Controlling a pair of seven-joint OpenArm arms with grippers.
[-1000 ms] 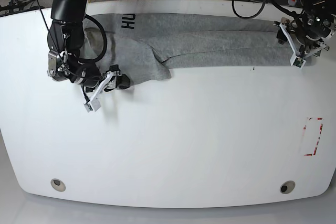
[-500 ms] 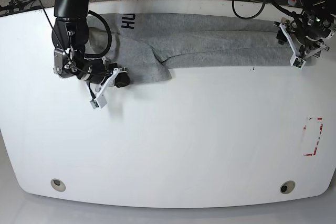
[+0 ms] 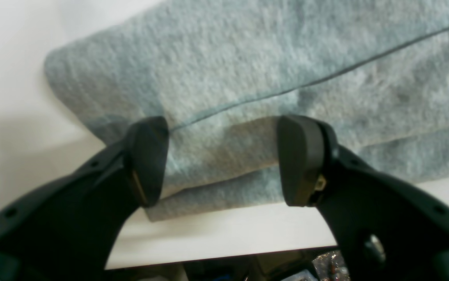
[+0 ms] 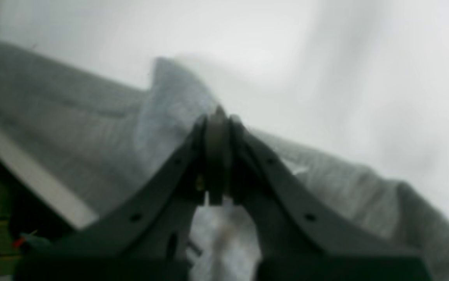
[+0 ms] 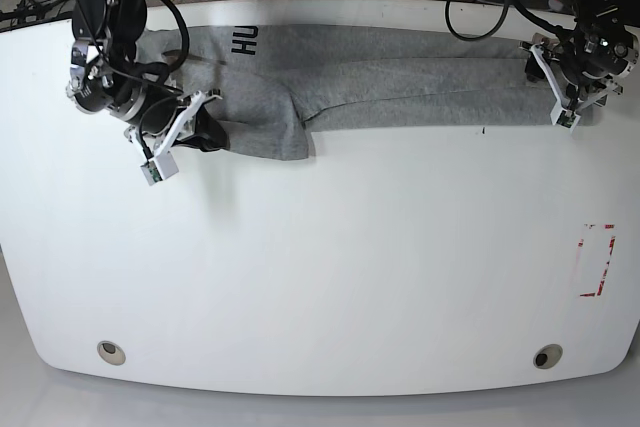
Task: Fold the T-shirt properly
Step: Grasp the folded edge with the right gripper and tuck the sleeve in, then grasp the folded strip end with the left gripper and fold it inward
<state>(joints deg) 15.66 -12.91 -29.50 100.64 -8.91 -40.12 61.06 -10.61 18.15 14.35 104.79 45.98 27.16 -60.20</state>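
- Left wrist view: the left hand (image 3: 224, 160) is part open above the T-shirt (image 3: 271, 86), its layered end lying at the table (image 3: 13, 70) edge.
- Right wrist view: the right hand (image 4: 217, 156) is clenched on a pinch of T-shirt (image 4: 91, 113).
- Base view: the T-shirt (image 5: 400, 72) lies along the table's (image 5: 350, 277) far edge.

Heather-grey T-shirt (image 5: 400, 82) with black letters, white table (image 5: 330, 267), red dashed mark (image 5: 597, 260), black fingers (image 3: 146, 160)
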